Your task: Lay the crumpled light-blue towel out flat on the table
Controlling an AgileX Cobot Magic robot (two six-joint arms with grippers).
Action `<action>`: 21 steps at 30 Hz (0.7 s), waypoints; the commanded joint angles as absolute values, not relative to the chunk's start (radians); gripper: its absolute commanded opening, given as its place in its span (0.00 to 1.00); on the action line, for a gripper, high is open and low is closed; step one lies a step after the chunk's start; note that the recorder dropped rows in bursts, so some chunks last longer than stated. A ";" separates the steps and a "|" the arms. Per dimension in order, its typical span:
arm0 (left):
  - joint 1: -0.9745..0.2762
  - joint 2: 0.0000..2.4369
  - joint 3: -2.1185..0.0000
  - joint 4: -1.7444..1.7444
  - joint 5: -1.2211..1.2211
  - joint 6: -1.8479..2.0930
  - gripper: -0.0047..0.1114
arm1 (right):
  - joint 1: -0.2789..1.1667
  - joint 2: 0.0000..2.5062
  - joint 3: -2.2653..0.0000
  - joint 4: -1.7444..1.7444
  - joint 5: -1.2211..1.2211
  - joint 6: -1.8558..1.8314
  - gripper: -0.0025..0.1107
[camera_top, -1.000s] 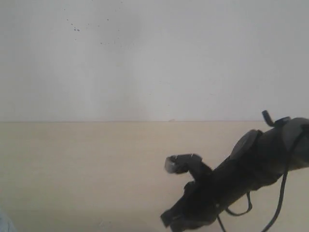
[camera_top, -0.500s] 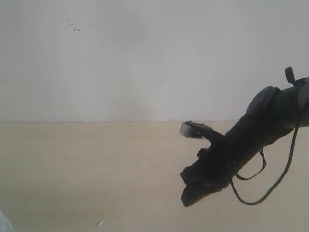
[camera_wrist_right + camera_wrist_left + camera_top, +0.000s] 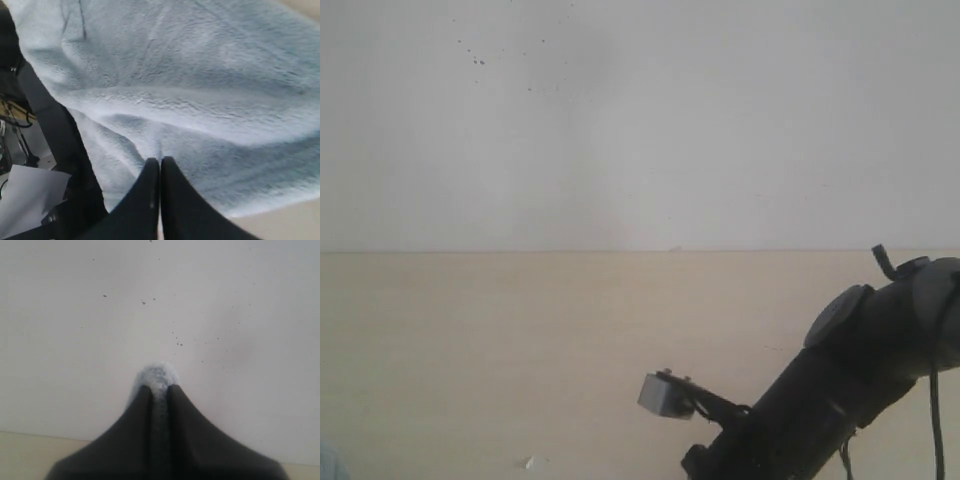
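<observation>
The pale blue fluffy towel (image 3: 200, 85) fills most of the right wrist view, with creases running toward my right gripper (image 3: 160, 162), which is shut on a fold of it. My left gripper (image 3: 159, 390) is shut on the towel too; a small tuft (image 3: 158, 375) pokes out past its fingertips, held up in front of the white wall. In the exterior view only a sliver of towel (image 3: 327, 464) shows at the bottom left corner. The right arm (image 3: 840, 390) reaches down out of that frame, its gripper hidden. The beige table (image 3: 520, 340) stretches across.
A white wall (image 3: 620, 120) rises behind the table's far edge. A small white speck (image 3: 528, 462) lies on the tabletop. Beside the towel in the right wrist view are a dark bar (image 3: 50, 125), cables and a white sheet (image 3: 25, 197).
The right arm rose half a second ago, then dropped and now sits lower, its front end below the exterior frame's edge. The towel sliver at the bottom left barely changed.
</observation>
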State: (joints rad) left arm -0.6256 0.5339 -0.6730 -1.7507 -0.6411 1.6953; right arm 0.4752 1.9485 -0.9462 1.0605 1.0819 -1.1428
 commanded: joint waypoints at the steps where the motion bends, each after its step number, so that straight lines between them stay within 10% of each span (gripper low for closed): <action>1: -0.628 0.530 -0.668 -1.744 -0.633 1.703 0.08 | 0.577 1.934 -0.942 1.122 1.084 -1.203 0.02; 21: -0.628 0.530 -0.668 -1.744 -0.633 1.703 0.08 | 0.767 1.977 -1.048 1.034 0.922 -1.129 0.02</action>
